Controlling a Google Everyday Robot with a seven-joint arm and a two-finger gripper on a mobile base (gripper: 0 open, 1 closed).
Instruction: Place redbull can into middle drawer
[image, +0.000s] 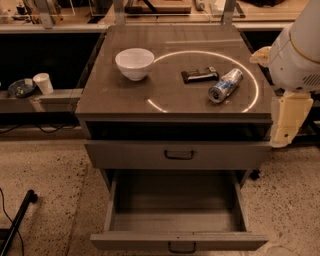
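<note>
The redbull can (225, 85) lies on its side on the right part of the cabinet top (125, 100), its silver end facing the front. A flat black packet (199, 74) lies just left of it. The middle drawer (175, 239), the lower of the two drawers, is pulled open and its inside is bare. The drawer above it (135, 154) is partly open. My gripper (287, 122) hangs off the white arm (300, 50) beside the cabinet's right edge, right of the can, above the top's level and not touching the can.
A white bowl (134, 63) stands on the left part of the top. A low shelf at the left holds a paper cup (43, 83) and a dark dish (21, 88). A black pole (17, 220) lies on the floor at the lower left.
</note>
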